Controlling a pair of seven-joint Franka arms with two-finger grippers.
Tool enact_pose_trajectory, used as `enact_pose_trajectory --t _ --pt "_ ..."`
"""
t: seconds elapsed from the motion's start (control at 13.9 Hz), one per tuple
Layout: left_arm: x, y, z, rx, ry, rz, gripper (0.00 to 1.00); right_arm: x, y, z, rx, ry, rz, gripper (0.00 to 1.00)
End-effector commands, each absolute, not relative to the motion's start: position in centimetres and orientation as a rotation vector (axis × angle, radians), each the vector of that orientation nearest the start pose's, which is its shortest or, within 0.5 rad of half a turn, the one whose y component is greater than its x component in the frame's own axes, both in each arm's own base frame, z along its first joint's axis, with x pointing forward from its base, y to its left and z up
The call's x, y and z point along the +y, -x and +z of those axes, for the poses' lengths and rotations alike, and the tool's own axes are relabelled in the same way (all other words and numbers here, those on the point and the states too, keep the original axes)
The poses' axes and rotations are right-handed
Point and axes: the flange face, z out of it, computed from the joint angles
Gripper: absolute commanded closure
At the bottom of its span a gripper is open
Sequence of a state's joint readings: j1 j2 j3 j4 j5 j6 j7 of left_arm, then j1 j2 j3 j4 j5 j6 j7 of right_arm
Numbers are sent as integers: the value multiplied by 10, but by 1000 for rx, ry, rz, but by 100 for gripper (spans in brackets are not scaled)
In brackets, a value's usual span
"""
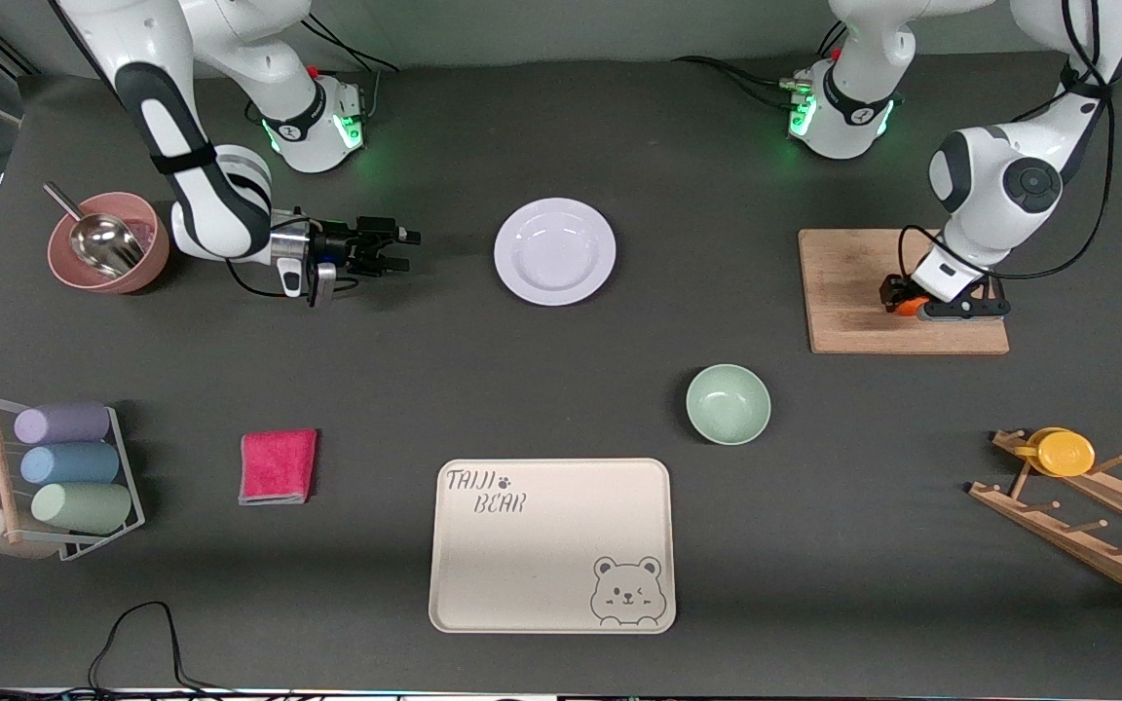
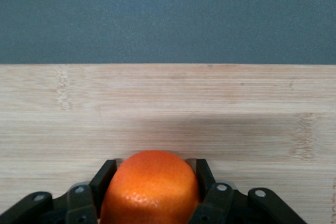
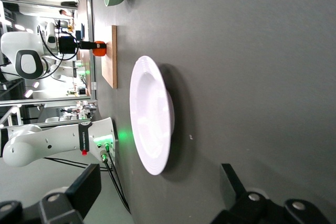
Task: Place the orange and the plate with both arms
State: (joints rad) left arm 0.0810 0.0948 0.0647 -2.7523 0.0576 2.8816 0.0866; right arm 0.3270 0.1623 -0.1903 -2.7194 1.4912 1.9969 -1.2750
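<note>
The orange (image 1: pixel 909 306) sits between the fingers of my left gripper (image 1: pixel 902 300), low over the wooden board (image 1: pixel 853 273) at the left arm's end of the table. In the left wrist view the black fingers (image 2: pixel 105 174) press both sides of the orange (image 2: pixel 149 187) over the board (image 2: pixel 168 103). The white plate (image 1: pixel 554 251) lies on the dark table between the two arm bases. My right gripper (image 1: pixel 407 249) is open and empty, low over the table, beside the plate toward the right arm's end. The right wrist view shows the plate (image 3: pixel 152 114) ahead of the right gripper (image 3: pixel 157 187).
A pale green bowl (image 1: pixel 728 403) and a cream bear-print tray (image 1: pixel 551 545) lie nearer the camera than the plate. A pink bowl with a scoop (image 1: pixel 108 241), a pink cloth (image 1: pixel 278 466) and a cup rack (image 1: pixel 64 477) are at the right arm's end. A wooden rack holds a yellow mug (image 1: pixel 1063 453).
</note>
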Motion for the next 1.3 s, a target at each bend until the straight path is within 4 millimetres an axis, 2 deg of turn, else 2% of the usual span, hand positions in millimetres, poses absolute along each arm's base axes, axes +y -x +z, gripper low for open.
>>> enact_pose_trajectory --t 0.0,0.22,0.29,0.36,0.43,0.58,0.86,0.94,1.08,1.22 --pt "56 -382 204 25 3112 -76 100 103 -324 137 -89 1981 36 0" --pt "57 -381 208 21 3114 -52 100 95 -321 127 -55 1977 49 0" --pt "57 -382 213 18 3116 -22 100 94 -318 122 -46 1978 61 0" --pt "60 -390 228 -2 3117 9 100 94 -316 118 -41 1967 75 0" --pt "62 -399 252 -7 3118 62 100 95 -314 114 -56 1962 71 0" --pt "70 -424 319 -37 3114 132 100 93 -311 107 -66 1965 72 1" --pt "98 -483 486 -109 3100 222 100 90 -311 104 -64 1961 66 17" --pt "103 -493 519 -104 3098 232 100 89 -312 104 -67 1961 62 28" --pt "106 -509 562 -117 3093 275 100 89 -312 104 -76 1961 55 41" --pt "103 -516 583 -126 3090 284 100 89 -312 104 -73 1961 53 53"
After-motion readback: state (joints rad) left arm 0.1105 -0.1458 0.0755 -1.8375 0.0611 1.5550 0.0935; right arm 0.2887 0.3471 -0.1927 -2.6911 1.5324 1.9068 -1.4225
